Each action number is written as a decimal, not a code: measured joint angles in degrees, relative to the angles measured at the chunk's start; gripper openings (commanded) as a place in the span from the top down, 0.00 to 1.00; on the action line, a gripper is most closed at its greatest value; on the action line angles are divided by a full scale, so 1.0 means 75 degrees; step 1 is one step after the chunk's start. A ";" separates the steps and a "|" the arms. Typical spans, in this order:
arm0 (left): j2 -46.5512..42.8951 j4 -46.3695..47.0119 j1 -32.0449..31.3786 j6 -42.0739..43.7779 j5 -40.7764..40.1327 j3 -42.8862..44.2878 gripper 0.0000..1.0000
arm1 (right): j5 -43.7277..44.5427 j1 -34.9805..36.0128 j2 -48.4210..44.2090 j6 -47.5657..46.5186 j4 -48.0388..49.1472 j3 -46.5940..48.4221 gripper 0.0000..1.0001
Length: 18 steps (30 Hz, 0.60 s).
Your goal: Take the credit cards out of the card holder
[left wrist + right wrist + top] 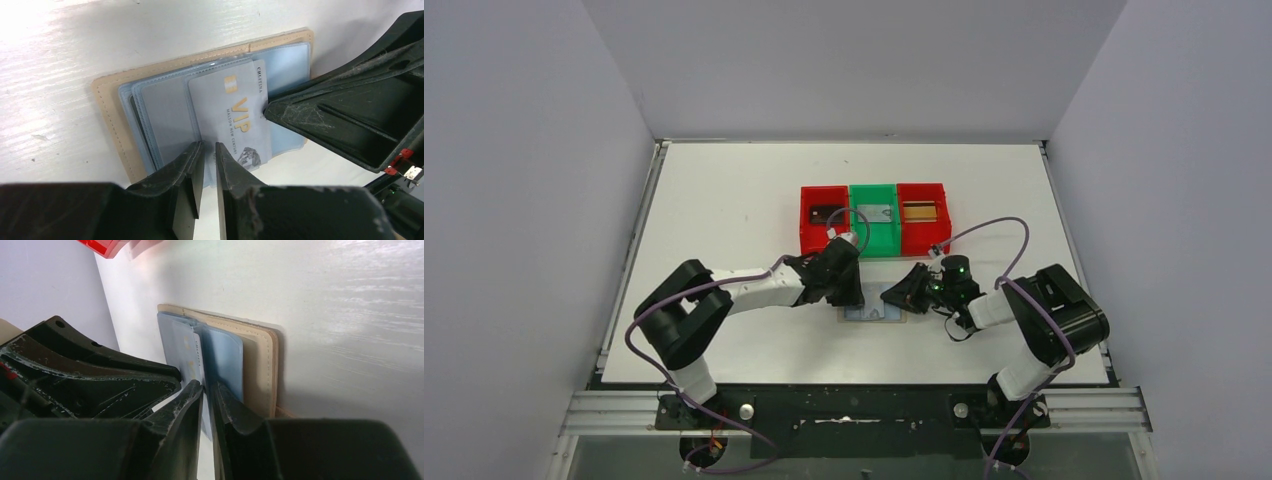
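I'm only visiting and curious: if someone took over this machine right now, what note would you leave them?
Left gripper: jaws nearly together at the VIP card's near edge; grip unclear.
Right gripper: jaws nearly together, tip at that card's side; grip unclear.
Card holder: open on the table between them.
Done: dark card, silver card, gold card, one per bin.
To do: slide VIP card out of its sleeve.

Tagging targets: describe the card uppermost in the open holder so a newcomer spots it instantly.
On the white table, on the near side of the row of red and green bins, lies an open tan card holder with pale blue sleeves. The card on top is silver-grey and, unlike the blank sleeves around it, bears gold VIP lettering.
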 measured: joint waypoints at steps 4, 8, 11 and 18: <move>0.0052 -0.0210 -0.0055 0.0047 -0.0149 0.0143 0.87 | -0.0073 0.0000 0.0032 0.0006 0.0038 0.0023 0.82; 0.0122 -0.0376 -0.0114 0.0114 -0.0347 0.0280 0.89 | -0.0117 0.0000 0.0032 0.0082 0.0154 0.0023 0.90; 0.0140 -0.0402 -0.0134 0.0128 -0.0408 0.0300 0.90 | -0.0160 0.0000 0.0073 0.0166 0.0294 0.0023 0.93; 0.0146 -0.0443 -0.0152 0.0134 -0.0460 0.0321 0.91 | -0.0274 0.0000 0.0297 0.0303 0.0533 0.0023 0.81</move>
